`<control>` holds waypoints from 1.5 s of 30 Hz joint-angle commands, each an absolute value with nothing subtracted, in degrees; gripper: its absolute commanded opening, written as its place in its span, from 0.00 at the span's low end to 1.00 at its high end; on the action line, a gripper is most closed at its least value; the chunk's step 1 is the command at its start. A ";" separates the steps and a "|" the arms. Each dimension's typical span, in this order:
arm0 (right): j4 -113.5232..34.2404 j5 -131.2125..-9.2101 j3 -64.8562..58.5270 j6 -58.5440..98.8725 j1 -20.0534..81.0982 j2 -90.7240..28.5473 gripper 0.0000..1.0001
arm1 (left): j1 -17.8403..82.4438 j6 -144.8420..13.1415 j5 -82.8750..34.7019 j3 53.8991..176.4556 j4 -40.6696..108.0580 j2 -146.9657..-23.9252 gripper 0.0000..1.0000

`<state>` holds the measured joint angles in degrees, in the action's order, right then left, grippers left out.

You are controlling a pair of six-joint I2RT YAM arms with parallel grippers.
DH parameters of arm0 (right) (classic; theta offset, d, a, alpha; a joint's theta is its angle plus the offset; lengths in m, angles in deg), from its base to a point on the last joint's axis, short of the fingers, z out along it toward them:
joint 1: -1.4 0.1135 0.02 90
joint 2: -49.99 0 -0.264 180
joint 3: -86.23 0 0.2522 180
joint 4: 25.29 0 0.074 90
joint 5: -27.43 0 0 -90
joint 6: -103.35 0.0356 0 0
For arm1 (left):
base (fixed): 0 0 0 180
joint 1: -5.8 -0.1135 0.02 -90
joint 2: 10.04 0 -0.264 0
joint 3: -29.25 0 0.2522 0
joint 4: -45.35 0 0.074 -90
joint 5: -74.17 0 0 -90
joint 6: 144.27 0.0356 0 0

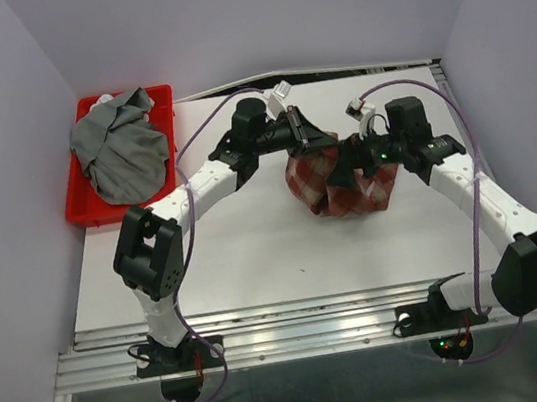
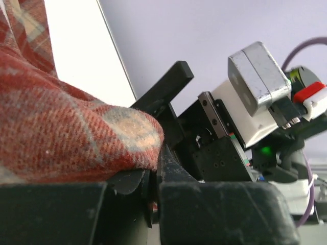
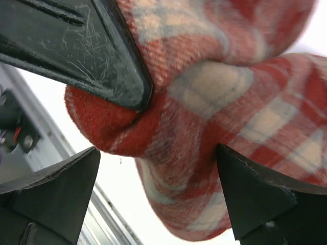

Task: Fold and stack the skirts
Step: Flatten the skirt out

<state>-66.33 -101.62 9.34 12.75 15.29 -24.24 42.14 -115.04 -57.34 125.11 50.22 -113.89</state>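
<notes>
The plaid skirt (image 1: 343,190) is bunched in a lump at the centre of the bench (image 1: 236,256), not yet flat. The left fingers (image 2: 225,214) are clamped on a fold of it; the right fingers (image 3: 51,189) stand apart, straddling a hanging fold. Folding has barely begun, I judge: the right must pinch, then both spread the cloth. The grey skirt (image 1: 122,154) lies in the red tray (image 1: 82,204) at ten o'clock

A red plastic tray (image 1: 83,213) is set at the far left corner of a white tabletop (image 1: 248,265), close against the left wall. A ribbed aluminium rail (image 1: 307,322) is mounted along the table's near edge. The bench is enclosed by pale lilac walls (image 1: 250,12) on three sides.
</notes>
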 commanded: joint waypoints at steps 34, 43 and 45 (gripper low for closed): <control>-84.90 -75.21 13.91 -25.41 -3.00 -21.45 1.00 | 38.59 -46.90 -45.09 128.88 19.29 -111.11 0.71; -100.32 -93.60 -18.14 -13.83 4.71 -39.37 1.00 | 32.79 -49.17 -51.59 124.48 23.59 -113.49 0.70; -94.98 -89.14 -18.32 -9.27 10.93 -41.14 1.00 | 31.30 -48.82 -52.03 124.57 23.33 -113.40 0.70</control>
